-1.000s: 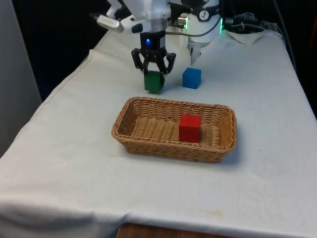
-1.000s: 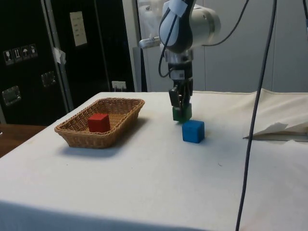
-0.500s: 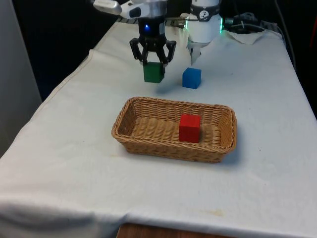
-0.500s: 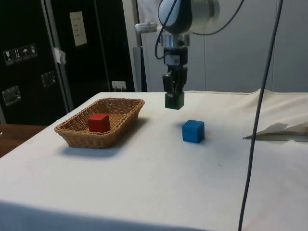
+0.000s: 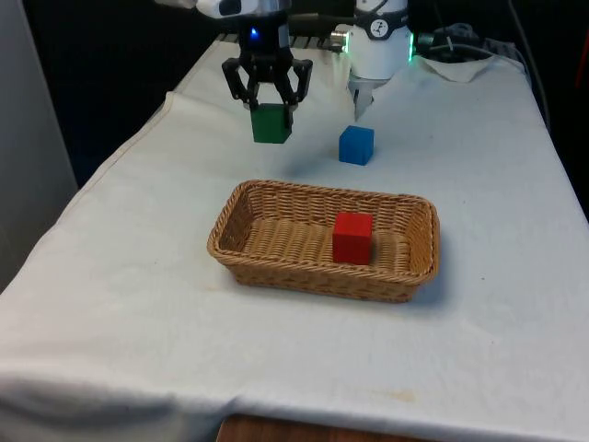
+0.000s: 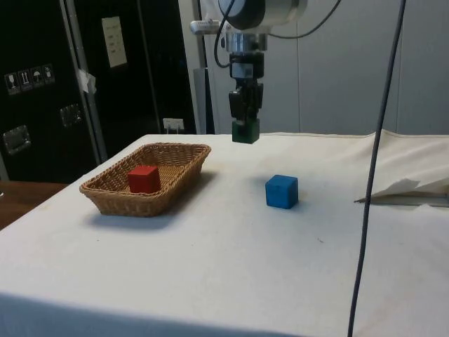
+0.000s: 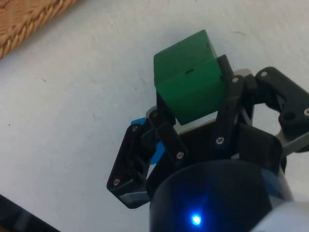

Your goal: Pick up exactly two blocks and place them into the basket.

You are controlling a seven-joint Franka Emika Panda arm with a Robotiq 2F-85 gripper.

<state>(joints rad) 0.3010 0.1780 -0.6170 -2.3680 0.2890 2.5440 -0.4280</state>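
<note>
My gripper (image 5: 270,109) is shut on a green block (image 5: 271,124) and holds it in the air, well above the cloth, beyond the basket's far left corner. From the side the green block (image 6: 245,131) hangs under the gripper (image 6: 245,125) between the basket and the blue block. The wrist view has the green block (image 7: 189,82) clamped between the two black fingers (image 7: 164,126). A red block (image 5: 352,237) lies inside the wicker basket (image 5: 276,273). A blue block (image 5: 356,145) rests on the cloth behind the basket, to the front view's right of my gripper.
The red block (image 6: 143,178) sits in the basket (image 6: 119,200) towards the side view's left, with the blue block (image 6: 282,191) on the cloth. A black cable (image 6: 372,182) hangs down on the side view's right. Crumpled cloth (image 6: 410,188) lies near it.
The gripper has risen with the green block, lifting it off the cloth, and drifted slightly to the front view's left. The red and blue blocks stayed put.
</note>
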